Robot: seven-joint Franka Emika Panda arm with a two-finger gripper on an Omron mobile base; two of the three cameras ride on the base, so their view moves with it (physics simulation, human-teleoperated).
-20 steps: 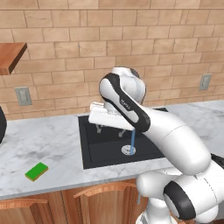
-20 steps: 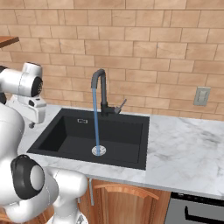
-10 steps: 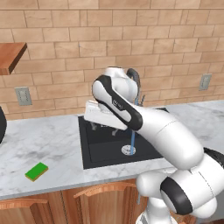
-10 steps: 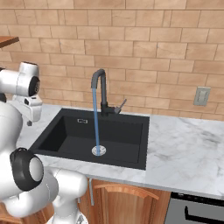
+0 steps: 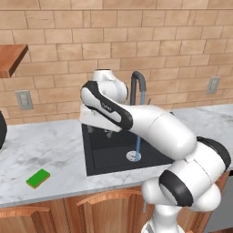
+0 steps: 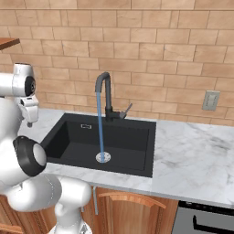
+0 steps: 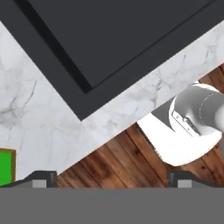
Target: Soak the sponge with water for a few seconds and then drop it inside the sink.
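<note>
Sponge (image 5: 38, 178) flat on worktop (image 5: 54, 150), near-left of sink (image 5: 102, 157) | water (image 6: 99, 128) running, ready for soaking | end effector (image 7: 109, 177) fingers apart, empty, above sink's left rim.

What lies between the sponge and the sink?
In the left base view, only bare marble counter lies between the sponge and the sink.

The arm is glossy white, built of thick rounded segments that swell like bulbs at each joint. Dark grey to black rings and caps mark the joints, with one black band carrying small pale lettering near the hand (image 5: 103, 132). The hand is a white block ending in two small dark finger tips (image 7: 40, 179).
</note>
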